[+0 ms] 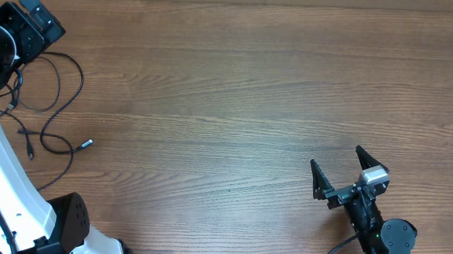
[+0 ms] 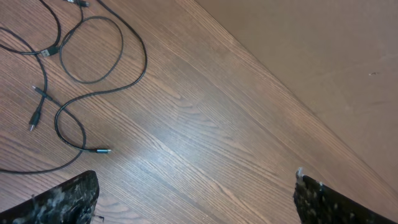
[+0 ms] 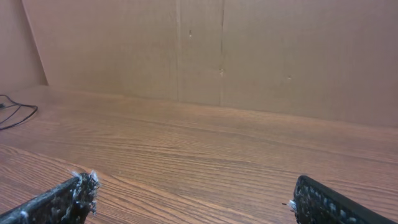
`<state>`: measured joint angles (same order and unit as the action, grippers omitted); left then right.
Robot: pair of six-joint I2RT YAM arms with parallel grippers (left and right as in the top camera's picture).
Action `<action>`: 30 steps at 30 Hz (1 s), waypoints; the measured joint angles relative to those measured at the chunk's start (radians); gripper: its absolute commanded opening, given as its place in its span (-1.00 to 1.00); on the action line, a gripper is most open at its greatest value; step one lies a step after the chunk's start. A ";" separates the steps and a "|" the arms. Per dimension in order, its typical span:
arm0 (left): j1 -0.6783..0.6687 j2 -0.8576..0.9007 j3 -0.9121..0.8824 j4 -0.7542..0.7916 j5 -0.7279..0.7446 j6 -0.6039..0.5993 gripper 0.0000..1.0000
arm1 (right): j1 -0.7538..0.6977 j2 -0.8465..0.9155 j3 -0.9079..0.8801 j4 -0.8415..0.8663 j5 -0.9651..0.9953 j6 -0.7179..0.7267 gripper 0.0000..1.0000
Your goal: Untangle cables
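Note:
Thin black cables point(image 1: 61, 93) lie loose in loops on the wooden table at the far left. One silver-tipped plug point(image 1: 88, 143) points right and another plug end point(image 1: 28, 143) lies beside it. In the left wrist view the cables point(image 2: 93, 53) spread over the upper left, with a silver-tipped plug point(image 2: 102, 150) nearest the fingers. My left gripper point(image 2: 196, 199) is open and empty, and hovers above bare wood next to the cables; overhead it point(image 1: 40, 19) sits at the far left corner. My right gripper point(image 1: 338, 169) is open and empty at the front right, far from the cables; its wrist view point(image 3: 193, 199) shows only a bit of cable point(image 3: 15, 112).
A brown cardboard wall point(image 3: 224, 56) stands along the table's far edge. The left arm's white body point(image 1: 3, 176) covers part of the cables at the left edge. The right arm's base point(image 1: 385, 239) sits at the front edge.

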<state>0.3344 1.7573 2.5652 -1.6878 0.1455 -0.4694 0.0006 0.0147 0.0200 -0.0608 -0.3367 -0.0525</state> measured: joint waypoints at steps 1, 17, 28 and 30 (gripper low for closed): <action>0.000 0.000 0.000 0.000 0.000 0.000 0.99 | 0.000 0.000 0.000 0.000 0.000 0.000 1.00; -0.034 -0.084 -0.177 0.007 -0.001 0.000 0.99 | 0.000 0.000 0.000 0.000 0.000 0.000 1.00; -0.272 -0.620 -0.977 0.477 -0.185 0.000 0.99 | 0.000 0.000 -0.001 0.000 0.000 0.000 1.00; -0.301 -0.720 -1.124 0.622 -0.203 0.002 0.99 | 0.000 0.000 -0.001 0.000 0.000 0.000 1.00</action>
<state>0.0334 1.0374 1.4414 -1.0660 -0.0578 -0.4679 0.0006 0.0143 0.0189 -0.0612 -0.3370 -0.0521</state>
